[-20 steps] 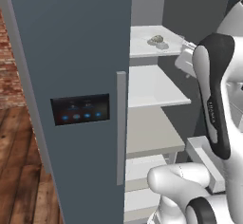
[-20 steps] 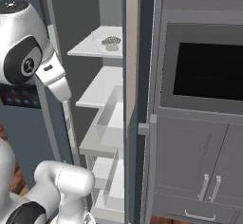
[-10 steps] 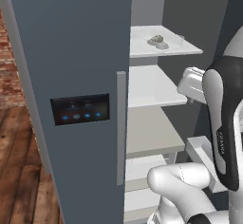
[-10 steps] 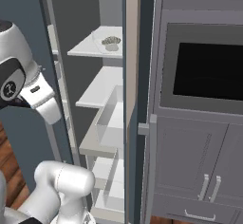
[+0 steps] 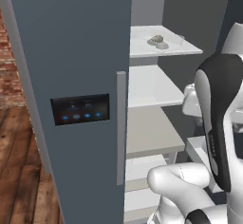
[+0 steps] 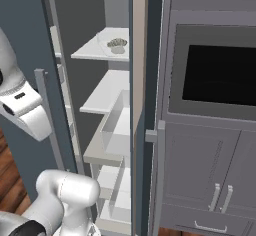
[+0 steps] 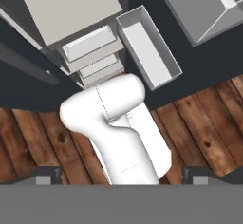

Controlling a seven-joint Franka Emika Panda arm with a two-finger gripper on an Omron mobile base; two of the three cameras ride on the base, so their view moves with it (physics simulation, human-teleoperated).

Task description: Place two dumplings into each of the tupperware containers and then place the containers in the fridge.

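- The fridge stands open, its dark grey-blue door toward the left base camera, with a long vertical handle and a black panel lit by blue dots.
- On an upper white shelf sits a clear tupperware container holding dumplings.
- The lower shelves look bare.
- In the hand view the gripper looks down at the wooden floor and the door bins; its jaws are spread wide, grasping nothing.
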